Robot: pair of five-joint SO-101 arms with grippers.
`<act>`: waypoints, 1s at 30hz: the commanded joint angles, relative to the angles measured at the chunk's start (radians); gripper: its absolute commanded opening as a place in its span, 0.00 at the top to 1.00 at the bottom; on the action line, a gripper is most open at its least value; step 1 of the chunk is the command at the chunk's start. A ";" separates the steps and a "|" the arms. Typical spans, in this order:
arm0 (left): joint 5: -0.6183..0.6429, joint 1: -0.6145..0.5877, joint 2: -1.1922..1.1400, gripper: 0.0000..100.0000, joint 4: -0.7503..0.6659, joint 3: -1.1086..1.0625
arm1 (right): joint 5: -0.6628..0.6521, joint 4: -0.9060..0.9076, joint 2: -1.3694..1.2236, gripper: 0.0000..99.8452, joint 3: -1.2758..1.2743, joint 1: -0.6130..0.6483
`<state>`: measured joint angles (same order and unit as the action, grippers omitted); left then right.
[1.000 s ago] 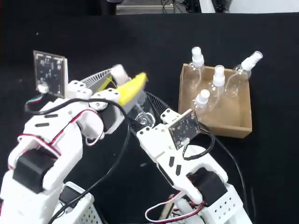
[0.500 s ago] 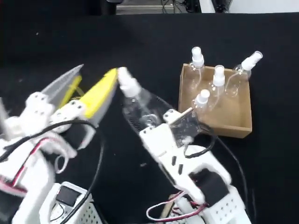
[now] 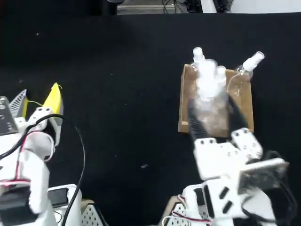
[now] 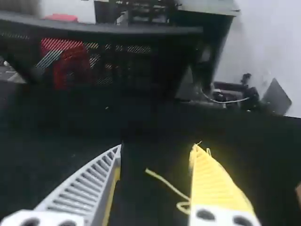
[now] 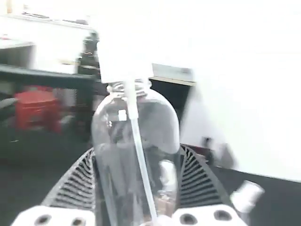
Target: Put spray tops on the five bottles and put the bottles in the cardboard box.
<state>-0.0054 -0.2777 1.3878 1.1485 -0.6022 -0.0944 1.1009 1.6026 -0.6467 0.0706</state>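
My right gripper [image 3: 210,106] is shut on a clear bottle [image 3: 207,89] with a white spray top, holding it upright over the cardboard box [image 3: 184,101]. In the right wrist view the bottle [image 5: 136,155] stands between the dark ribbed fingers [image 5: 75,183], its white spray top [image 5: 124,61] seated on the neck. Four capped bottles stand in the box, at the back left [image 3: 198,56], the middle [image 3: 221,74], the back right [image 3: 248,65] and the front left, the last hidden behind the held bottle. My left gripper [image 3: 38,90] is at the table's left side, open and holding nothing; its grey and yellow fingers [image 4: 211,183] spread apart over black cloth.
The black tablecloth [image 3: 131,70] covers the table between the arms. White perforated arm bases [image 3: 70,202] sit at the front edge. Another bottle's spray top [image 5: 247,195] lies just beyond the right gripper. Dark shelving with a red crate [image 4: 63,61] stands behind the table.
The left gripper let go of the spray top and drew back to the left. The right gripper carried the capped bottle rightwards from the table's middle to above the box.
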 commanded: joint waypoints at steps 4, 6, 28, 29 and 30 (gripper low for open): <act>0.032 -0.010 0.229 0.79 -0.258 -0.440 | -0.089 0.137 -0.269 0.99 0.354 -0.348; 0.035 -0.004 0.288 0.79 -0.265 -0.513 | -0.110 0.141 -0.340 0.99 0.375 -0.456; 0.203 0.191 0.436 0.79 -0.345 -0.966 | -0.091 -1.065 -0.631 0.99 -0.549 -1.034; 0.203 0.191 0.436 0.79 -0.348 -0.974 | -0.061 -1.131 -0.644 0.99 -0.587 -1.042; 0.203 0.191 0.436 0.79 -0.348 -0.978 | -0.031 -1.194 -0.656 0.99 -0.624 -1.048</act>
<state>0.1818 -0.0982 1.8113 0.8355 -1.5766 -0.1818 0.1112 0.9659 -1.2037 -0.9436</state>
